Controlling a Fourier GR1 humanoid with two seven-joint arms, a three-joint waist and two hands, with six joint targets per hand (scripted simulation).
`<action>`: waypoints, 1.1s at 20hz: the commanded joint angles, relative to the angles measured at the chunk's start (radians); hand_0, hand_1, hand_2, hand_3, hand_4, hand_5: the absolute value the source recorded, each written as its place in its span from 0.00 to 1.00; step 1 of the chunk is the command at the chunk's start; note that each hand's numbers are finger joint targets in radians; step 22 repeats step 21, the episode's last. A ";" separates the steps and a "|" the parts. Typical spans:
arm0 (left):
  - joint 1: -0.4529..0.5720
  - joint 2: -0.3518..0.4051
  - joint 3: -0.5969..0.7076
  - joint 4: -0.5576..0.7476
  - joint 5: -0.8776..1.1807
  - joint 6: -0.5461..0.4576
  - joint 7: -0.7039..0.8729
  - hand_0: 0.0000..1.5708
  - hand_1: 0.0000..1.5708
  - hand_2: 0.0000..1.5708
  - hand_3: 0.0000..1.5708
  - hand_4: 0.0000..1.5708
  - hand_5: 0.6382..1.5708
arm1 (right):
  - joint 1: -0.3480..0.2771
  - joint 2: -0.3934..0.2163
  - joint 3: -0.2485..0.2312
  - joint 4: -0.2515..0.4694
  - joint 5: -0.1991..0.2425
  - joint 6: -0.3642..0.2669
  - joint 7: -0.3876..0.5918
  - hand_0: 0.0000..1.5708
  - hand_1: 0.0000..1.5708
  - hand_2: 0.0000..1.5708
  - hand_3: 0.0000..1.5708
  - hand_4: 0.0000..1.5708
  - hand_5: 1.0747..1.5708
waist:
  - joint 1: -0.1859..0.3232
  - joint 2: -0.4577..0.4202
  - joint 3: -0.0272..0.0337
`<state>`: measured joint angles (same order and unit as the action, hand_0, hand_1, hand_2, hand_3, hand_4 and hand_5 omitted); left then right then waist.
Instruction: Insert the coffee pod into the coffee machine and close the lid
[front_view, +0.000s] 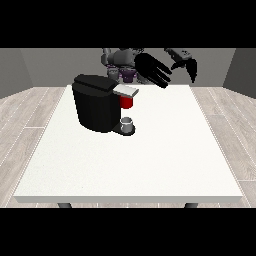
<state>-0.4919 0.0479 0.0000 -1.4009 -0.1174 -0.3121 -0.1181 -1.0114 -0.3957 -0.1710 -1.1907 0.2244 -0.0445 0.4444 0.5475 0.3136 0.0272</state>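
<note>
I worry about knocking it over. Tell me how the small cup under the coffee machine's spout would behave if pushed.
The cup looks small and probably light, so a nudge would likely slide it on the machine's flat base. It seems about as wide as tall, so tipping looks less likely than sliding. Being round, it might roll if it did tip.

floor: grey wood planks | walls: plain grey | table: white, legs seemingly dark
</note>
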 joint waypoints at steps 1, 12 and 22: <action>-0.046 0.005 0.008 -0.004 0.016 -0.013 0.029 0.00 0.00 0.00 0.00 0.16 1.00 | -0.073 0.084 0.032 -0.025 -0.046 0.011 -0.110 0.00 0.00 0.00 0.00 0.00 1.00 | 0.050 0.032 -0.0264; -0.010 0.033 0.052 -0.003 0.049 -0.022 0.041 0.00 0.00 0.00 0.00 0.22 1.00 | -0.154 0.177 0.075 0.087 -0.036 -0.005 -0.231 0.00 0.00 0.00 0.00 0.00 1.00 | -0.028 -0.009 -0.0278; 0.190 0.035 0.085 0.028 0.054 -0.001 -0.006 0.00 0.00 0.00 0.00 0.17 1.00 | 0.121 0.391 0.244 0.023 -0.079 -0.004 -0.426 0.00 0.00 0.00 0.00 0.17 1.00 | -0.191 -0.171 -0.0273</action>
